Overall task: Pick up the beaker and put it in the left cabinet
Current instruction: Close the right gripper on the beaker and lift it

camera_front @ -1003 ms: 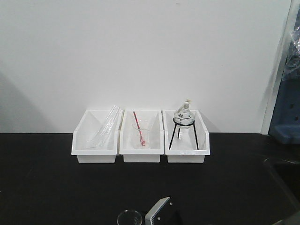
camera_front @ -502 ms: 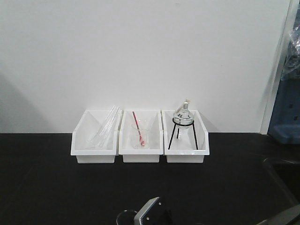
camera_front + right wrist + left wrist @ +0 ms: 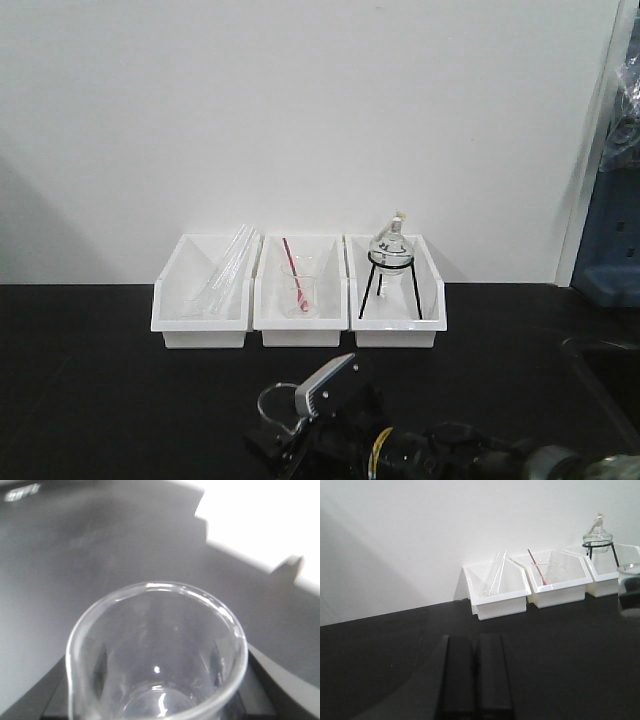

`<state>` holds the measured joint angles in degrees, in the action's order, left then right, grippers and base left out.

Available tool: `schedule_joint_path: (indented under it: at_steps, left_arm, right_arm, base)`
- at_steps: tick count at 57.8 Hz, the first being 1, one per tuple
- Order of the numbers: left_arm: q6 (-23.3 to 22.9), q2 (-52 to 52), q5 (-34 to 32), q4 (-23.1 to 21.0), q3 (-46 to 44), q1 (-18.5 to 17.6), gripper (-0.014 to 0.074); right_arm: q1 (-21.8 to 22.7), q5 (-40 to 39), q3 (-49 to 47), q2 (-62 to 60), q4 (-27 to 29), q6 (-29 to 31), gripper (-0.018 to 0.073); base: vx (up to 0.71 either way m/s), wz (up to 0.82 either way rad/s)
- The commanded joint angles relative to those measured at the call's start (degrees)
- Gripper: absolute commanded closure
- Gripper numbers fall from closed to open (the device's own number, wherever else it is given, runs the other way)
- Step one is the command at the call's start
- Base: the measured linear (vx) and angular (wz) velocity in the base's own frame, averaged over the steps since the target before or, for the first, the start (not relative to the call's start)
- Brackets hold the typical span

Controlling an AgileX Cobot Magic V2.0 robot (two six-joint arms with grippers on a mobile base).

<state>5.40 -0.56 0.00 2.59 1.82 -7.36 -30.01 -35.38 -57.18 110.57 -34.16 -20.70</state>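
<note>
Seemingly mid-carry: right gripper (image 3: pixel 159 675) clamps beaker (image 3: pixel 150 625), left gripper (image 3: pixel 475 680) closed, empty. Next, swing toward left cabinet, unseen.

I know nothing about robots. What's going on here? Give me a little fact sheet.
Right gripper: jaws closed on a clear beaker that looks empty
Left gripper: jaws shut, holding nothing
Surface: black bench
Back row: three white bins by the wall
Left bin: glass tubes
Middle bin: second beaker with red stick
Right bin: round flask on black tripod
Left cabinet: not in view
</note>
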Motion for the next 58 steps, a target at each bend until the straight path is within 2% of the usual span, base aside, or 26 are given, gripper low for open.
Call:
schedule_joint_path:
  at_steps: [1,15,29,58]
  left_arm:
    - [-0.15,-1.06,-4.28,-0.18,0.9,-0.03,0.0595]
    - [-0.15,-1.06,-4.28,-0.18,0.9,-0.03,0.0595]
    - [-0.15,-1.06,-4.28,-0.18,0.9,-0.03,0.0595]
    - [-0.15,-1.06,-4.28,-0.18,0.9,-0.03,0.0595]
  right_arm:
    - [0.07,-0.06,-1.34,-8.57,0.73,-0.21,0.0571]
    - [0.07,11.43,-1.34,-20.23,0.73,-4.92,0.0568]
    - [0.07,19.39,-1.34,-26.78,0.73,-6.03,0.0568]
    - [0.07,20.0,-1.34,-26.69,0.79,-6.03,0.0568]
  base:
    - [0.0,0.0]
    - [0.0,0.0]
    - [0.0,0.0]
    - [0.0,0.0]
